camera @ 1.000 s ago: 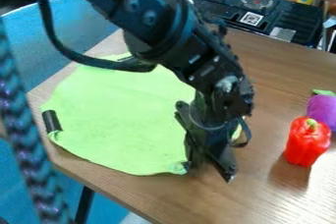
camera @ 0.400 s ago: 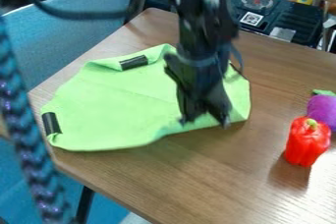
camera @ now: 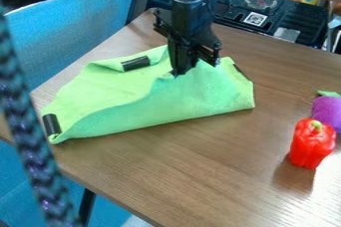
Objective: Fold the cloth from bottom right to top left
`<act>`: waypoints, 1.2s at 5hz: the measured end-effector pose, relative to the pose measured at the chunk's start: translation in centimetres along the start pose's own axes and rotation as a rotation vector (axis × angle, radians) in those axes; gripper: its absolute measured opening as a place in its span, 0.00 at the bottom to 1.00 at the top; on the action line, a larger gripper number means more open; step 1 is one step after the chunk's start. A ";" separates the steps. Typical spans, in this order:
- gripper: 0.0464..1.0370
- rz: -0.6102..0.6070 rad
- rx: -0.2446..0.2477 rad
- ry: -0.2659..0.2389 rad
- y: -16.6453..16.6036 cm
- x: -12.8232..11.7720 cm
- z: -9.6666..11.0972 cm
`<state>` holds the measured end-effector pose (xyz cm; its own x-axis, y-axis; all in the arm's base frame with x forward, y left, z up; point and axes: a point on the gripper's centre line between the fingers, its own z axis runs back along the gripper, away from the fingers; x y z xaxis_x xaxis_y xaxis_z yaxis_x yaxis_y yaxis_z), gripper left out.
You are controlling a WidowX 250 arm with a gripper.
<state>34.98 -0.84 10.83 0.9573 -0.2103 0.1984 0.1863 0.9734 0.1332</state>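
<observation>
My hand (camera: 180, 71) is narrow, holding the folded-over edge of the green cloth (camera: 110, 91). The cloth lies partly folded on the table (camera: 200, 171); well apart, a red pepper (camera: 310, 144) stands beside a purple toy (camera: 327, 111).

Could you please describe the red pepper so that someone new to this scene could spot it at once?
Start at the wooden table and look past the green cloth toward the right edge of the view. There stands a glossy red pepper, upright, with a short greenish stem on top. Its red colour sets it apart from the rounded purple item just behind it.
</observation>
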 end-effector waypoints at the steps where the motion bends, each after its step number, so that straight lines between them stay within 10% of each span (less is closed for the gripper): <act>1: 0.01 0.009 0.011 0.055 1.6 0.6 -0.3; 6: 0.01 0.174 0.088 0.147 11.8 4.6 -5.1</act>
<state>42.68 10.18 8.36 0.9963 -0.0186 0.0834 0.0020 0.9808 0.1949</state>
